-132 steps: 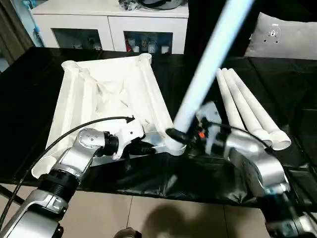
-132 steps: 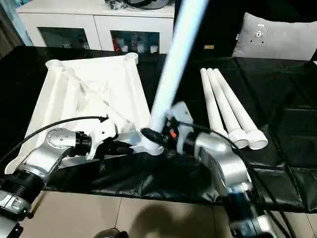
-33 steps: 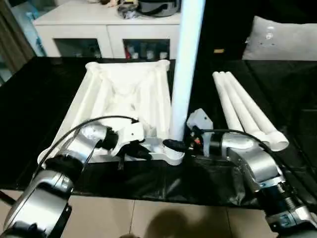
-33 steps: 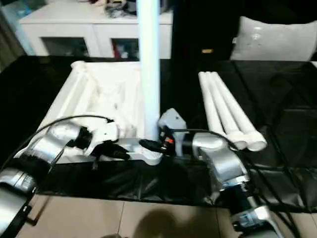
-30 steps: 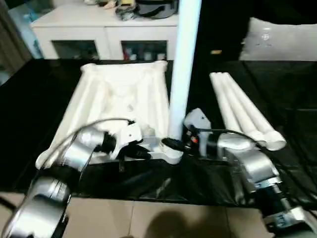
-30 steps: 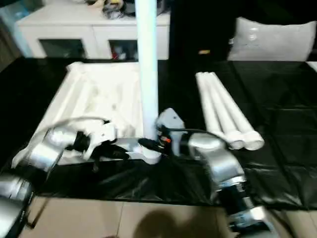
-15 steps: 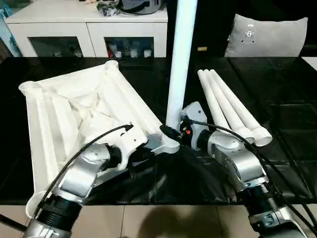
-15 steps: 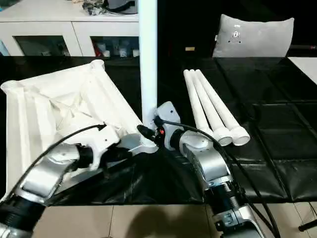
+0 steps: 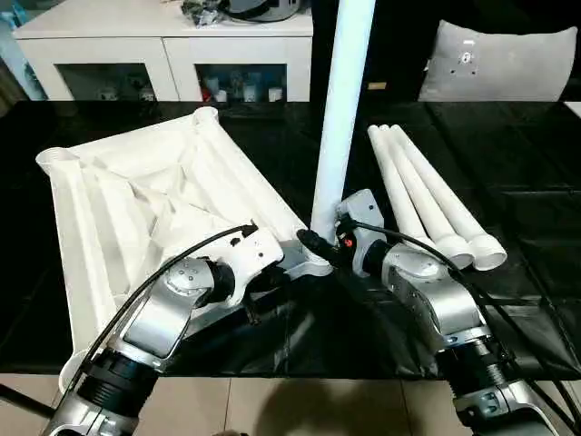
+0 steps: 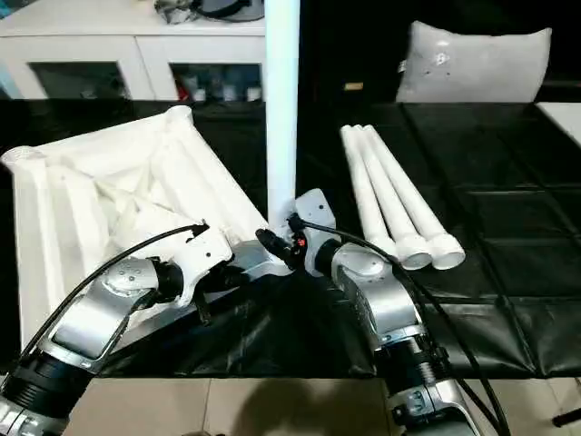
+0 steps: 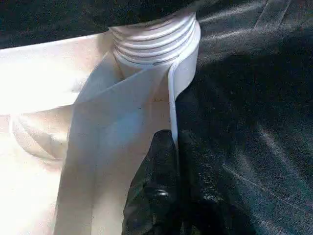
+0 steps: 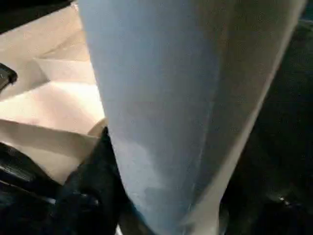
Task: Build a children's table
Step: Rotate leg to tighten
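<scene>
An upright tapered leg [image 9: 338,109] is seated in the near corner socket of the ribbed white plastic tabletop [image 9: 136,200]. That rim is pinched by the left gripper [image 11: 168,196]; the leg's base is straddled by the right gripper [image 9: 313,243]. If seated crooked, the smooth tube could topple. Three spare legs [image 9: 427,195] lie beside the tabletop.

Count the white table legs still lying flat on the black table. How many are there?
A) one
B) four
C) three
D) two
C: three white legs lie side by side on the black table, to the right of the one leg that stands upright at the tabletop's corner.
</scene>
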Motion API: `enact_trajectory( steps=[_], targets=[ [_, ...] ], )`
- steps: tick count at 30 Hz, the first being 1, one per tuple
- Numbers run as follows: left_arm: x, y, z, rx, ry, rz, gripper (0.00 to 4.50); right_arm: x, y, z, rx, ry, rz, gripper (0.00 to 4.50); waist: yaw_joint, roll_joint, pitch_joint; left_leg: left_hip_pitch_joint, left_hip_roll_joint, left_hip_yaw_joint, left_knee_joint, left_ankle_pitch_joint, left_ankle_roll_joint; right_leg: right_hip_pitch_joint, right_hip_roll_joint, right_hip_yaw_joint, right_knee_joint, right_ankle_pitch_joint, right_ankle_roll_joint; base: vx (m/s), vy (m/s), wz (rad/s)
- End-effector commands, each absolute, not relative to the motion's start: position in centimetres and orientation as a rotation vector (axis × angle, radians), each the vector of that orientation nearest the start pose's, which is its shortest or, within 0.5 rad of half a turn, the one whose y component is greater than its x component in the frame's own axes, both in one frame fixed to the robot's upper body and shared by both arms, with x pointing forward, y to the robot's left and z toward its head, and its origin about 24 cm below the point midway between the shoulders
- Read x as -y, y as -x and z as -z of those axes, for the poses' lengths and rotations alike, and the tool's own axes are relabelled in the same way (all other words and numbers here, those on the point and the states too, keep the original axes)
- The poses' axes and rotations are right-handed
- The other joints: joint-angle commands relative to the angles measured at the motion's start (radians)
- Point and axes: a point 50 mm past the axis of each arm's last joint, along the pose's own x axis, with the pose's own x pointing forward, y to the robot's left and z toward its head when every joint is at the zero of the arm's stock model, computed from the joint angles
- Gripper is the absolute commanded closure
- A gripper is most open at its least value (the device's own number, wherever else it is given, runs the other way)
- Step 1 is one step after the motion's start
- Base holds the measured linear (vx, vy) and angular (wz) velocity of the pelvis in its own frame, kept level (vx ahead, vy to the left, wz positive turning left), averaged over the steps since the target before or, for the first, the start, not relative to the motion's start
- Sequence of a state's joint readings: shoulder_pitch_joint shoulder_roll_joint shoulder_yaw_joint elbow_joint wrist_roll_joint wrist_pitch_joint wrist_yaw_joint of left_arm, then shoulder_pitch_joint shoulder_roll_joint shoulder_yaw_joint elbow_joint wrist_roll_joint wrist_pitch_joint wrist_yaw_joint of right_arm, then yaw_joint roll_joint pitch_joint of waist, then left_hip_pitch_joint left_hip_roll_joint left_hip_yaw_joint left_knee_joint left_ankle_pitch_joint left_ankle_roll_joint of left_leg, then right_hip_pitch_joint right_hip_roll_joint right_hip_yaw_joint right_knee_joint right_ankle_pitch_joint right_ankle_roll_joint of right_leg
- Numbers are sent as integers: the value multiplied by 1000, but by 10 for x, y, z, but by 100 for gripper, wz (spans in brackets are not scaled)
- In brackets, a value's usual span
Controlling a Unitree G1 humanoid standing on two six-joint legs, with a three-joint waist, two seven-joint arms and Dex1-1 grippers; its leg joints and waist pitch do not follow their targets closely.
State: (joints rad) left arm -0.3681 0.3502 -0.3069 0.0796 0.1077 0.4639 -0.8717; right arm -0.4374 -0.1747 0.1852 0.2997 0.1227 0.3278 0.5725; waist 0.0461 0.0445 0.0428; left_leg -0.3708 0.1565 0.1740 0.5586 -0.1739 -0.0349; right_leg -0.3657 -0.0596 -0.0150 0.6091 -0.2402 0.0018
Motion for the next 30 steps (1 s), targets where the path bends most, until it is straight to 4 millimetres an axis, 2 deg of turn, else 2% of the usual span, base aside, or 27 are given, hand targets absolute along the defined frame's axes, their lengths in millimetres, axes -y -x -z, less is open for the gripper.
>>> enact_trajectory(
  steps=[1, 3, 4, 5, 7, 8, 9, 10, 12, 13, 14, 17, 18, 19, 22, 26, 30],
  targets=[
    [-110, -292, -72, -357, -476, 1069, 450, 111, -302, -16, -461, 107, -733, 139, 1, 11, -42, 14, 68, -31, -72, -318, -36, 13, -74, 41, -85, -106, -202, 0, 0, 0],
    [-113, -294, -71, -356, -486, 1073, 450, 112, -298, -19, -421, 106, -766, 117, 11, 12, -47, 14, 67, -28, -65, -274, -26, 18, -75, 41, -81, -54, -213, 0, 0, 0],
    [-114, -295, -70, -356, -492, 1075, 450, 112, -298, -20, -412, 106, -772, 97, 18, 13, -50, 13, 67, -27, -61, -239, -15, 20, -74, 41, -75, 6, -213, 0, 0, 0],
    [-115, -296, -70, -358, -493, 1076, 450, 114, -296, -21, -402, 103, -777, 97, 19, 13, -53, 10, 65, -27, -57, -195, -2, 25, -72, 37, -68, 75, -217, 0, 0, 0],
    [-117, -298, -69, -361, -494, 1082, 450, 118, -293, -22, -384, 103, -790, 90, 20, 14, -54, 6, 65, -27, -52, -163, 12, 27, -73, 36, -62, 130, -224, 0, 0, 0],
    [-119, -298, -69, -364, -495, 1087, 450, 121, -292, -23, -371, 108, -799, 77, 22, 19, -57, 5, 65, -28, -47, -144, 24, 29, -74, 33, -59, 173, -224, 0, 0, 0],
    [-119, -299, -68, -364, -496, 1090, 450, 122, -291, -23, -364, 113, -801, 64, 24, 18, -58, 4, 65, -28, -46, -134, 27, 31, -73, 32, -56, 191, -224, 0, 0, 0],
    [-120, -299, -67, -371, -502, 1100, 450, 126, -289, -24, -342, 126, -804, 54, 22, 21, -55, 1, 64, -29, -48, -138, 30, 31, -73, 29, -56, 187, -226, 0, 0, 0],
    [-120, -299, -67, -375, -505, 1104, 450, 128, -289, -24, -334, 132, -802, 45, 22, 19, -55, 5, 65, -28, -48, -167, 28, 31, -75, 30, -60, 145, -230, 0, 0, 0],
    [-120, -299, -64, -385, -513, 1128, 450, 137, -283, -25, -307, 143, -819, 32, 21, 25, -53, 3, 66, -30, -50, -181, 26, 32, -75, 29, -61, 121, -232, 0, 0, 0],
    [-120, -299, -64, -387, -513, 1137, 450, 141, -281, -26, -297, 147, -826, 32, 24, 22, -53, 7, 67, -28, -48, -194, 27, 30, -76, 31, -65, 99, -234, 0, 0, 0],
    [-120, -299, -61, -397, -521, 1171, 450, 150, -278, -32, -258, 146, -837, 10, 26, 20, -55, 1, 64, -28, -44, -170, 41, 37, -77, 31, -61, 117, -242, 0, 0, 0],
    [-120, -299, -59, -404, -531, 1195, 450, 155, -278, -36, -231, 153, -845, 4, 25, 21, -53, 0, 64, -27, -42, -160, 57, 34, -77, 29, -62, 110, -246, 0, 0, 0],
    [-121, -299, -59, -407, -536, 1208, 450, 157, -278, -39, -219, 162, -853, 4, 26, 25, -53, 1, 65, -28, -42, -163, 59, 34, -78, 29, -62, 97, -245, 0, 0, 0],
    [-122, -297, -56, -416, -586, 1309, 450, 167, -280, -53, -175, 197, -934, 4, 27, 25, -54, 3, 67, -27, -40, -173, 68, 34, -78, 29, -64, 53, -248, 0, 0, 0],
    [-124, -295, -54, -424, -665, 1392, 450, 167, -283, -62, -161, 187, -997, 4, 41, 28, -59, 5, 69, -25, -32, -133, 89, 31, -76, 27, -55, 109, -266, 0, 0, 0],
    [-124, -295, -53, -433, -712, 1462, 450, 162, -286, -68, -176, 212, -1079, 4, 50, 27, -62, 3, 71, -25, -28, -113, 95, 31, -76, 23, -46, 141, -276, 0, 0, 0]
  ],
)
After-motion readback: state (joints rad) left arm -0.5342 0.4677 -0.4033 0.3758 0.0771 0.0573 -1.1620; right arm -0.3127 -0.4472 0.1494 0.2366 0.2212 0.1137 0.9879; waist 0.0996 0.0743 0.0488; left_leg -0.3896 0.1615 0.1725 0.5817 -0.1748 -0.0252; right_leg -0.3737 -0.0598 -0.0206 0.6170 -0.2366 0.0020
